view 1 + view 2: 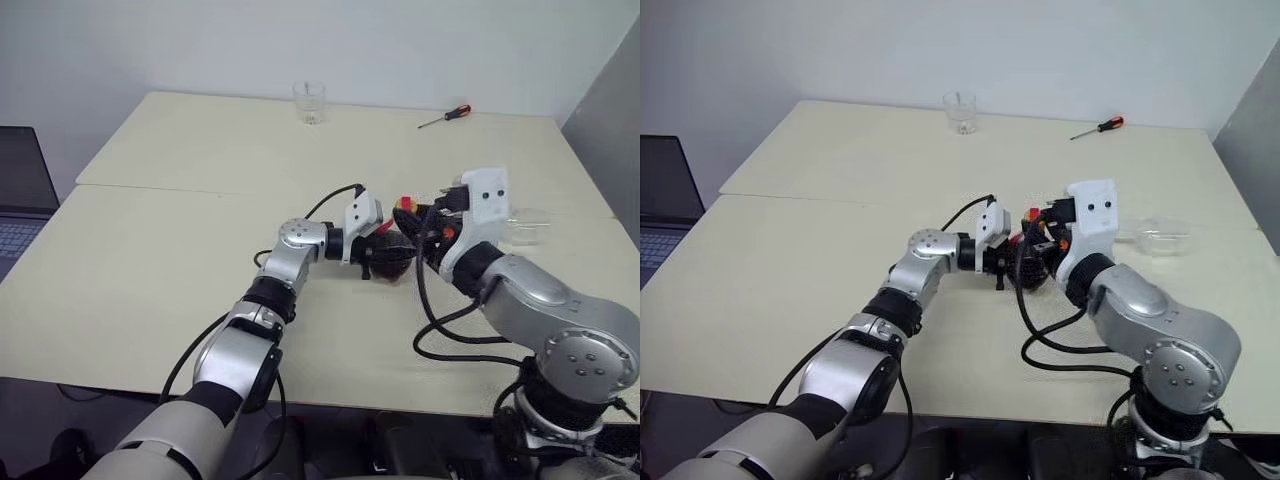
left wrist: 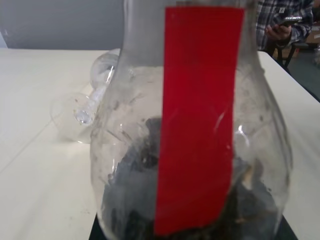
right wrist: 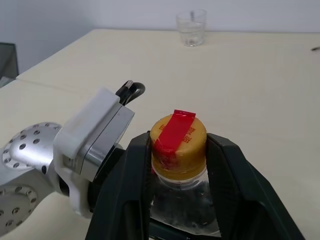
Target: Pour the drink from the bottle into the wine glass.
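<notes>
Two grippers meet at frame centre: left gripper [image 1: 385, 255] jaws clamp the bottle [image 2: 192, 150]; right gripper [image 3: 178, 150] jaws narrowly flank its cap [image 3: 178, 142]; wine glass [image 1: 525, 228] lies at right on the worktop [image 1: 150, 260].

Both arms are built from rounded silver-grey metal segments joined by black collars. A round silver joint cap dotted with small screws is seen on the left arm's wrist and on the right arm's elbow. A white plastic housing is mounted at each wrist, the right one marked by two dark holes. Black cables are looped along both arms. The right gripper's [image 3: 179, 150] fingers [image 3: 131, 192] are broad, matte black and tapered.
</notes>
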Motion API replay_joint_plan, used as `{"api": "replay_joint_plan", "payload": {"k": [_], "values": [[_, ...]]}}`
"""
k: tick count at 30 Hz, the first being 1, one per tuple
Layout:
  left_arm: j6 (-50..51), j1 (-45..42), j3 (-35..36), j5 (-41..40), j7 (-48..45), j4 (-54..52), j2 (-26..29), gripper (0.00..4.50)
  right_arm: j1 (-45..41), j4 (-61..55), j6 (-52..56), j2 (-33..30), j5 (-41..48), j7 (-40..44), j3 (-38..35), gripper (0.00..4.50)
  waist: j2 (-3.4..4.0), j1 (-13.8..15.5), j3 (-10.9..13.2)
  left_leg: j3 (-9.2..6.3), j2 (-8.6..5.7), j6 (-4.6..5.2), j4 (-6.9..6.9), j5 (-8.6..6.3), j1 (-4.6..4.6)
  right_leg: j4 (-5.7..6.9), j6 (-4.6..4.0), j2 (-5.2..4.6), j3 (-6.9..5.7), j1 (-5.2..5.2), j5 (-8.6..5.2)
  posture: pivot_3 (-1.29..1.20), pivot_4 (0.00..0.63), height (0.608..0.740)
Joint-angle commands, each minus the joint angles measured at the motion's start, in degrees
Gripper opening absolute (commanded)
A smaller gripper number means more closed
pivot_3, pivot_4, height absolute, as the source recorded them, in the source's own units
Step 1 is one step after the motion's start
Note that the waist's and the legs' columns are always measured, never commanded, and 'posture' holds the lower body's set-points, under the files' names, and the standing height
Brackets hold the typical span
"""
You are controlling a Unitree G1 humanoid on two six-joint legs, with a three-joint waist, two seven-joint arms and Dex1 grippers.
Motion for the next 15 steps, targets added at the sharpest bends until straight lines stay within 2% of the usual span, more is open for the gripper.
{"api": "replay_joint_plan", "payload": {"k": [1,4,9,12,15], "values": [[0.88,0.69,0.03,-1.65,-1.89,-5.41,0.39,1.06,0.71,6.42,-8.56,-9.11,-1.62,13.42,-5.76,1.24,0.0,0.02,0.0,0.0,-0.01,0.0,0.0,0.0,0.0,-0.01,0.0,0.0,0.0,0.0,0.0,0.0,0.15,0.74],[2.47,1.79,-0.28,-1.74,-2.12,-7.88,0.98,1.05,-2.21,16.52,-14.64,-16.21,-2.18,28.12,-2.95,1.24,0.0,-0.07,0.01,0.0,-0.01,0.0,0.0,0.0,0.01,0.01,0.0,0.02,0.0,0.0,0.0,0.0,0.15,0.74],[5.06,4.0,-1.11,-1.73,-1.48,-12.34,1.03,1.03,-8.82,32.09,-29.41,-24.21,-10.6,56.0,10.94,1.24,0.04,-0.69,0.02,-0.03,0.04,0.02,-0.02,0.0,0.14,0.09,0.0,0.12,0.01,0.01,0.0,0.0,0.15,0.74],[6.19,4.78,-1.4,-1.78,-1.16,-14.28,1.06,1.02,-14.2,41.97,-36.6,-23.56,-16.05,64.08,16.07,1.24,0.05,-1.01,0.04,-0.02,0.05,0.02,0.0,0.01,0.16,0.12,-0.01,0.15,0.02,0.0,0.0,0.0,0.15,0.74],[6.63,4.8,-1.49,-1.73,-0.9,-14.89,1.16,1.01,-16.94,46.45,-40.72,-23.68,-19.29,70.06,18.92,1.24,0.07,-0.53,0.05,0.0,0.04,0.02,0.0,0.01,0.13,0.09,-0.01,0.13,0.03,-0.02,0.0,0.0,0.15,0.74]]}}
